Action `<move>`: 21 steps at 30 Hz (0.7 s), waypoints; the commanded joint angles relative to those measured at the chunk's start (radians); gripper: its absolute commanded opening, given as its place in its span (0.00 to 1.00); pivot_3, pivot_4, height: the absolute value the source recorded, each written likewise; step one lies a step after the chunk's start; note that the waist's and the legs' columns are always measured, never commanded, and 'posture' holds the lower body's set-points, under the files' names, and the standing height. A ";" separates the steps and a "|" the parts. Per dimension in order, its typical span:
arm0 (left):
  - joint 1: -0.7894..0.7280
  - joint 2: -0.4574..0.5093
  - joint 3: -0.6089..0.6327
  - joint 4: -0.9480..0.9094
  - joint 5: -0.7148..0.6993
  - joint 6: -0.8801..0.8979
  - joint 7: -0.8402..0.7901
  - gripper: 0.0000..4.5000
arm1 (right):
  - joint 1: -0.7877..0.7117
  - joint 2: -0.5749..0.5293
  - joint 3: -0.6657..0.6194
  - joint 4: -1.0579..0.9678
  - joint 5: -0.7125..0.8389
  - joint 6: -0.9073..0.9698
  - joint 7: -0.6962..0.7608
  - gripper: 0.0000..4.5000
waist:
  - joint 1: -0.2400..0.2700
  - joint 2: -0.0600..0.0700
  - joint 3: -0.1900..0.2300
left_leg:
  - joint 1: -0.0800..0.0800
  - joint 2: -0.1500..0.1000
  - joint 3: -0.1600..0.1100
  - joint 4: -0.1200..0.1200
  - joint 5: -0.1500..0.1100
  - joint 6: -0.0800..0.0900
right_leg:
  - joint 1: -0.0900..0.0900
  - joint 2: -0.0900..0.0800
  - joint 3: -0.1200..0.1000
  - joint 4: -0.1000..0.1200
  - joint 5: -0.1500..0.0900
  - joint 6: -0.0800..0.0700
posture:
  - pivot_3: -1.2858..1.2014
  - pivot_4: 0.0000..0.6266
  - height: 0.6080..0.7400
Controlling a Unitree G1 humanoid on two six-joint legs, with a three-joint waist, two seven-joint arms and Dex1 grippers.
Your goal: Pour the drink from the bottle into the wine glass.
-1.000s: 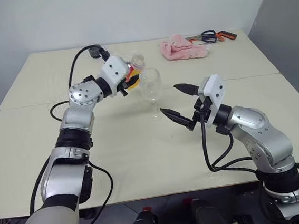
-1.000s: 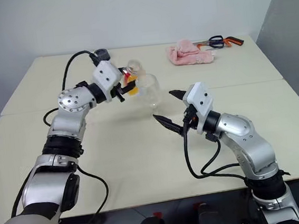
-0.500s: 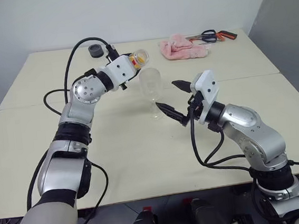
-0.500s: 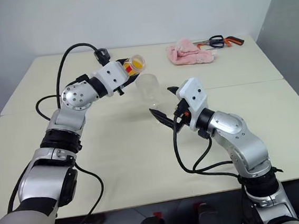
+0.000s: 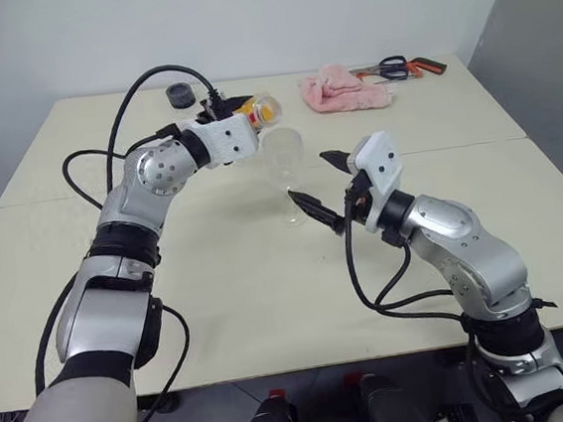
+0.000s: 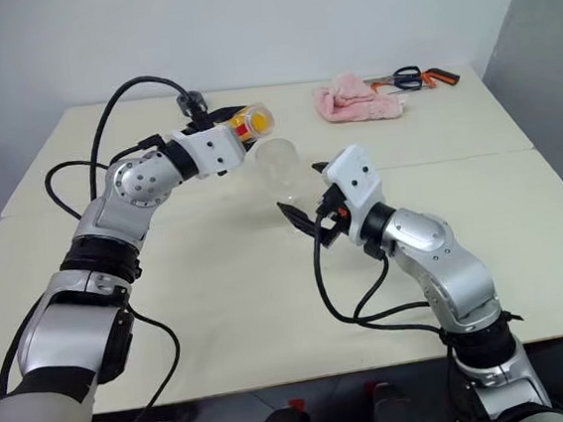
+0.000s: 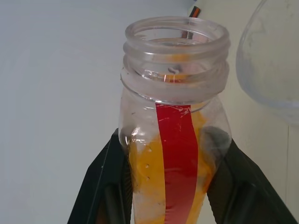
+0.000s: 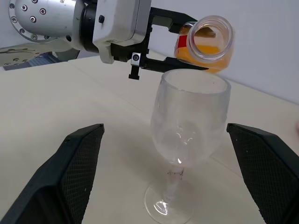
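1. Our left gripper point(image 8: 161, 42) is clamped on the bottle point(image 8: 205, 44), one black finger on each side of its lower body. The bottle is uncapped and lies nearly level, with its mouth just above and behind the rim of the wine glass point(image 8: 187, 135).
2. The drink point(image 7: 145, 186), an orange liquid, sits in the lower part of the bottle. We see none in the glass bowl, so we judge the pour has barely begun, if at all.
3. Our right gripper point(image 5: 317, 183) has its fingers spread wide, one on either side of the glass and clear of it. It holds nothing.
4. The glass stands upright on the table point(image 5: 270, 302) on its thin stem, with nothing steadying it.
5. Risks as we see them:
   - The bottle mouth looks slightly off the bowl's centre, so a quick tilt could send liquid over the far rim.
   - A nudge from either gripper could tip the glass.
   - The smooth plastic could slip in the grip as the bottle rolls.
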 commanded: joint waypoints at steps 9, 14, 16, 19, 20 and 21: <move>-0.084 0.051 -0.038 0.031 0.097 -0.102 0.125 0.37 | -0.021 0.019 -0.020 0.007 -0.020 -0.040 -0.028 1.00 | -0.002 0.000 0.000 | 0.000 0.000 0.000 0.000 0.000 0.000 | 0.000 0.000 0.000 0.000 0.000 0.000 | 0.52 0.24 1.00; -0.098 0.056 -0.051 0.048 0.123 -0.119 0.153 0.37 | 0.012 -0.026 -0.052 0.038 -0.004 -0.159 0.056 1.00 | -0.006 0.000 0.000 | 0.000 0.000 0.000 0.000 0.000 0.000 | 0.000 0.000 0.000 0.000 0.000 0.000 | 0.52 0.24 1.00; -0.104 0.058 -0.055 0.051 0.133 -0.125 0.164 0.37 | 0.021 -0.042 -0.070 0.038 0.023 -0.169 0.089 1.00 | -0.007 0.000 0.000 | 0.000 -0.001 0.000 0.000 0.000 0.000 | 0.000 0.000 0.000 0.000 0.000 0.000 | 0.52 0.24 1.00; -0.113 0.059 -0.058 0.054 0.140 -0.130 0.172 0.37 | 0.038 -0.068 -0.100 0.022 0.061 -0.168 0.128 1.00 | -0.008 0.000 0.000 | 0.000 -0.001 0.001 0.000 0.000 0.000 | 0.000 0.000 0.000 0.001 0.000 0.000 | 0.52 0.24 1.00; -0.116 0.060 -0.060 0.055 0.143 -0.133 0.174 0.37 | 0.042 -0.077 -0.111 0.018 0.068 -0.169 0.137 1.00 | -0.008 0.000 0.000 | 0.000 -0.001 0.000 0.000 0.000 0.000 | 0.000 0.000 0.000 0.001 0.000 0.000 | 0.52 0.24 1.00; -0.118 0.061 -0.062 0.056 0.145 -0.135 0.176 0.37 | 0.045 -0.085 -0.120 0.013 0.076 -0.169 0.144 1.00 | -0.008 0.000 0.000 | 0.000 -0.001 0.000 0.000 0.000 0.000 | 0.000 0.000 0.000 0.001 0.000 0.000 | 0.52 0.24 1.00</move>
